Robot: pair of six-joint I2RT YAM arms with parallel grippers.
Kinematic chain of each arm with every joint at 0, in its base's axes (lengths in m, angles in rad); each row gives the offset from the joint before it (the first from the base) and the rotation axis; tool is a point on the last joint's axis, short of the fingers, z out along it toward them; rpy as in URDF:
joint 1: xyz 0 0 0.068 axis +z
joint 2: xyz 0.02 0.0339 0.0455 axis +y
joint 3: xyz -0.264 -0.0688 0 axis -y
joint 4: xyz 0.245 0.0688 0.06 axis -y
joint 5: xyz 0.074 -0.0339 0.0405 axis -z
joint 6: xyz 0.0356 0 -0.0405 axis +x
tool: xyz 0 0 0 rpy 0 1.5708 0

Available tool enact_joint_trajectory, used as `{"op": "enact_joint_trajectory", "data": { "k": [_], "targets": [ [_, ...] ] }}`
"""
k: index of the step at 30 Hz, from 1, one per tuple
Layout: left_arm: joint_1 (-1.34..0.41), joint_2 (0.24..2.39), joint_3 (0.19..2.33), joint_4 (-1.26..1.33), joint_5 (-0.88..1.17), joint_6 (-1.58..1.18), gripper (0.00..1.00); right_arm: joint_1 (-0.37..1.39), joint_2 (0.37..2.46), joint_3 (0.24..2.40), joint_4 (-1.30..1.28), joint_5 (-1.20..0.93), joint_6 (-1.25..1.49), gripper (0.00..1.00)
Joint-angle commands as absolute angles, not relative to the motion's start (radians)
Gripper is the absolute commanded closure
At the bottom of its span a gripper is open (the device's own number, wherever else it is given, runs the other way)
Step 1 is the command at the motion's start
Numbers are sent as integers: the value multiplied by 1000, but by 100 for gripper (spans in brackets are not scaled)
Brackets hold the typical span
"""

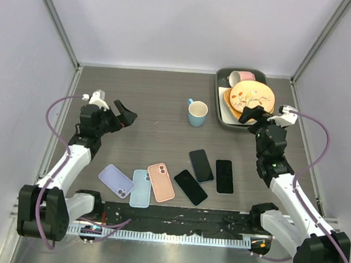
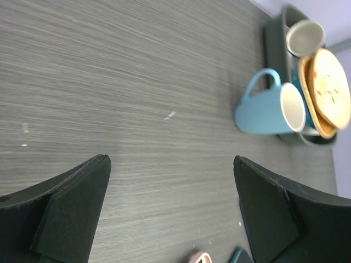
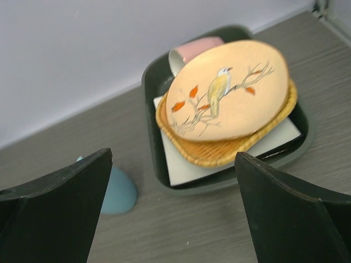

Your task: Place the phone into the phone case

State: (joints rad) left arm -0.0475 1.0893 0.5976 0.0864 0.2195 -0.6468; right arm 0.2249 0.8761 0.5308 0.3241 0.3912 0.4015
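Black glass slabs, three of them, lie flat on the table [image 1: 166,94]; judged to be phones: inner phone [image 1: 190,187], middle phone [image 1: 201,166], outer phone [image 1: 224,176].

- **Right gripper** [image 1: 251,113]: jaws spread wide, nothing between them. All three phones sit back toward its arm's base, well apart from it. The wrist view past its fingers [image 3: 55,208] shows the tray [image 3: 149,93], the bird plate [image 3: 227,90] and mugs, no phone.
- **Left gripper** [image 1: 126,116]: also wide open and empty. A blue mug [image 2: 269,109] stands ahead of its fingers [image 2: 66,208].
- **Cases:** behind the left gripper and inward, toward its base, lie the lavender case [image 1: 116,180], light-blue case [image 1: 141,188] and pink case [image 1: 160,182]. Their edges touch or overlap; cannot tell which.

Step judged: reach for a phone. Nothing is inserted yet.

Notes for doing it well:
- Pull the right gripper back and down over the outer phone, which lies apart from its neighbours and leaves room for the fingers.
- Line the jaws up across the phone's short width.
- The phone is thin and flat, so the fingertips must come down right to the tabletop at both long edges. Slip risk is high.
- Send the left gripper to the pink case, the one nearest the phones, and pin it so it cannot skate.
- The other two phones lie close together, so nudging them is likely.
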Motion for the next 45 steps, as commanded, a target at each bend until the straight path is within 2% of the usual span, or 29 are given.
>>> {"op": "enact_joint_trajectory", "data": {
  "k": [1, 5, 9, 12, 15, 22, 27, 29, 32, 34, 40, 45],
  "targets": [
    [-133, 1057, 626, 124, 379, -522, 0, 239, 919, 604, 160, 189, 469, 0],
    [-270, 1014, 679, -61, 284, -437, 0, 261, 1012, 644, 101, 88, 463, 0],
    [-386, 1138, 774, -315, 236, -405, 1, 278, 1071, 647, 87, 14, 462, 0],
    [-491, 1238, 860, -456, 195, -381, 6, 290, 1094, 650, 80, -57, 460, 0],
    [-569, 1362, 928, -550, 166, -347, 8, 305, 1117, 644, 89, -101, 449, 0],
    [-658, 1500, 940, -538, 166, -310, 9, 308, 1128, 650, 57, -135, 403, 1],
    [-667, 1542, 927, -528, 187, -310, 28, 308, 1121, 641, 46, -138, 400, 0],
    [-670, 1545, 917, -523, 192, -314, 29, 308, 1120, 637, 48, -138, 405, 0],
    [-678, 1557, 904, -525, 198, -321, 38, 308, 1124, 635, 54, -138, 408, 0],
    [-684, 1574, 907, -534, 187, -321, 39, 308, 1127, 640, 54, -135, 402, 0],
    [-699, 1654, 928, -537, 164, -310, 55, 308, 1123, 664, 23, -104, 374, 0],
    [-699, 1646, 914, -499, 155, -316, 79, 308, 1146, 663, 35, -121, 383, 0]
  ]
}}
